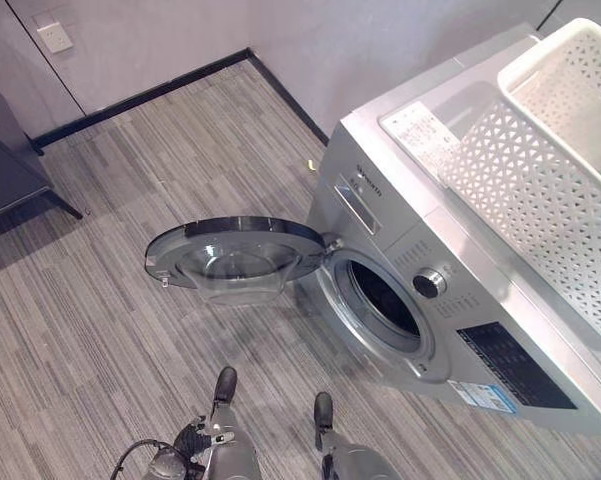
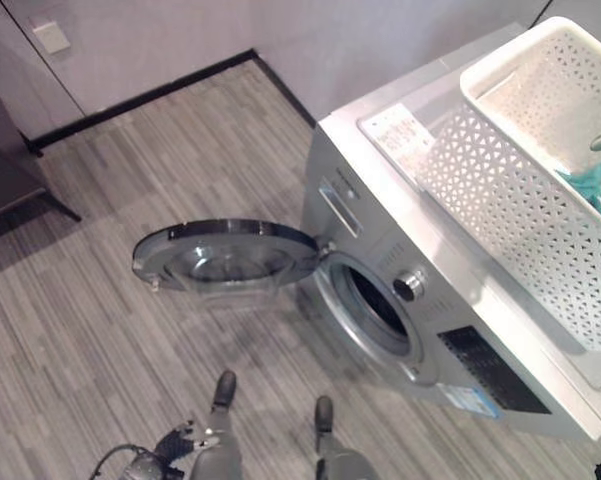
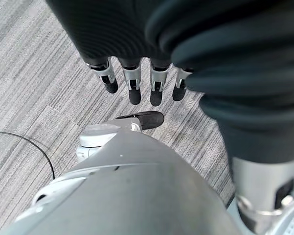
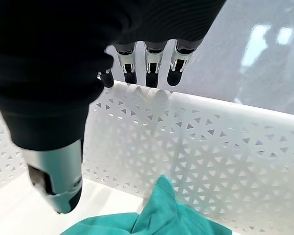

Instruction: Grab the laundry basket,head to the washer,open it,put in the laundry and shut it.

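The floor [image 1: 100, 330] is grey striped carpet tile, meeting pale walls along a black skirting board [image 1: 140, 98]. A white wall socket [image 1: 55, 37] sits on the far wall, and a dark piece of furniture [image 1: 5, 165] stands at the left edge.

The silver washer [image 1: 460, 300] stands at the right, its round glass door [image 1: 235, 255] swung fully open and sticking out upright over the floor, hinged beside the dark drum opening [image 1: 385, 298]. A control knob [image 1: 428, 284] sits to the right of the opening.

The white perforated laundry basket [image 2: 520, 200] rests on top of the washer. Inside it lies teal laundry [image 4: 161, 218], bunched against the latticed wall.

The right hand [image 4: 147, 66] hangs over the basket's rim with straight, relaxed fingers, holding nothing, just above the teal cloth. The left hand [image 3: 137, 81] hangs low over the carpet, fingers straight and empty.
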